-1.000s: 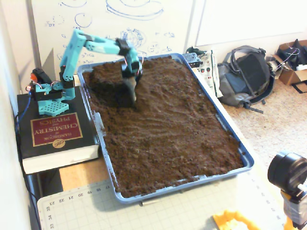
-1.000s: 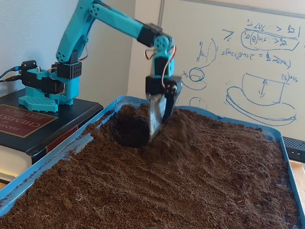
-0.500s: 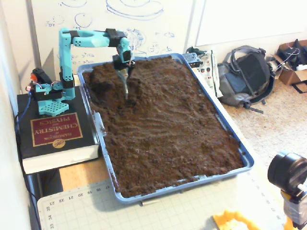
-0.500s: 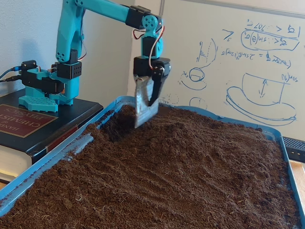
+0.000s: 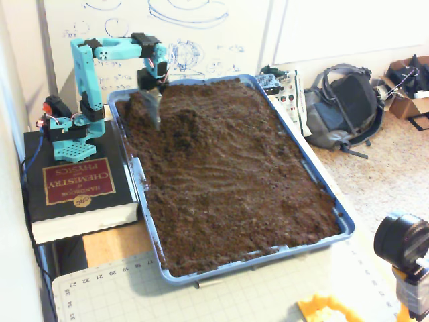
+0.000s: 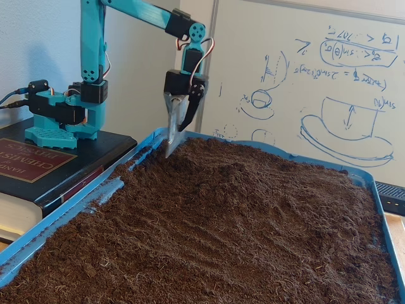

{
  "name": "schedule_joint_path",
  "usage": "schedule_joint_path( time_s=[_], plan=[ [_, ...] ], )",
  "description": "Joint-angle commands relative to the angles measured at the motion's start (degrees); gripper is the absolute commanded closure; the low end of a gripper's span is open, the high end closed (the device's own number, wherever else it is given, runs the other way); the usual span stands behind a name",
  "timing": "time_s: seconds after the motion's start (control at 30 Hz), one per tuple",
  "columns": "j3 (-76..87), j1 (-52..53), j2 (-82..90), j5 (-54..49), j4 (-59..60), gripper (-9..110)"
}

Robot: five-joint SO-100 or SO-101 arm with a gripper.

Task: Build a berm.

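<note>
A blue tray [image 5: 343,227] is filled with dark brown crumbly soil [image 5: 234,194]. A raised, rounded mound, the berm [image 5: 194,107], sits at the tray's far left end, higher than the flat rippled soil in front of it. In a fixed view it shows as a low rise [image 6: 218,161] at the back. My gripper [image 5: 156,121] points straight down at the tray's far left corner, its tips in the soil beside the mound. From the side [image 6: 171,147] its fingers meet at the tip and hold nothing that shows.
The teal arm's base [image 5: 70,137] stands on a thick black and red book [image 5: 74,188] left of the tray. A pale grey cutting mat [image 5: 234,295] lies in front. A backpack [image 5: 345,107] and an electronics box [image 5: 285,90] are at the right. A whiteboard [image 6: 329,82] stands behind.
</note>
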Motion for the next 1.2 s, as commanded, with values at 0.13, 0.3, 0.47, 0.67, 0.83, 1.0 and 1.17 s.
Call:
schedule_joint_path(
  time_s=[0.13,0.3,0.47,0.67,0.83,1.0,1.17],
  plan=[
    [3.78,-4.22,0.35,0.62,0.09,101],
    [6.42,-6.94,-0.26,0.62,-2.02,101],
    [10.37,-7.56,-0.35,2.02,-15.38,101],
    [15.03,-7.91,-0.44,3.60,-23.55,101],
    [19.07,-8.53,-3.69,2.90,-23.55,101],
    [18.19,-10.28,-7.65,3.69,-24.08,101],
    [15.56,-10.28,-8.35,3.78,-24.35,101]
  ],
)
